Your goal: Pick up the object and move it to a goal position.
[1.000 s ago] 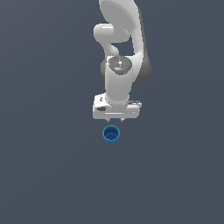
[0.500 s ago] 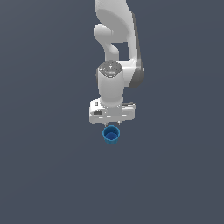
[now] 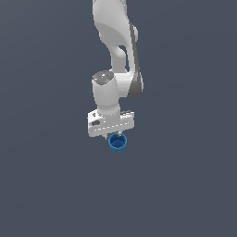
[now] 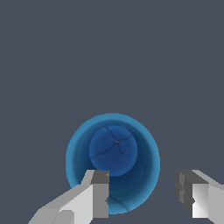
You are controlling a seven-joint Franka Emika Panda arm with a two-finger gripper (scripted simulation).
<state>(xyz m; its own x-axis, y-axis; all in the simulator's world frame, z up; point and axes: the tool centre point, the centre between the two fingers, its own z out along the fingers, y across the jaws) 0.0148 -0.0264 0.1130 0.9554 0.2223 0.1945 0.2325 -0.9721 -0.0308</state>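
One pincer (image 4: 142, 197), jaws apart, has dropped closer over the blue cup (image 3: 117, 143) since a second ago; cup sits upright on the counter (image 3: 185, 185), ungrasped. Off-centre: one finger (image 4: 98, 192) overlaps the rim.

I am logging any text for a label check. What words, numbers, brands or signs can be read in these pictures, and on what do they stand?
None: no readable text, number, brand or sign in either view.
The blue cup is plain; only thin dark lines show on its inner bottom, not letters.
The white gripper and the arm are unmarked.
The grey surface is bare of writing.
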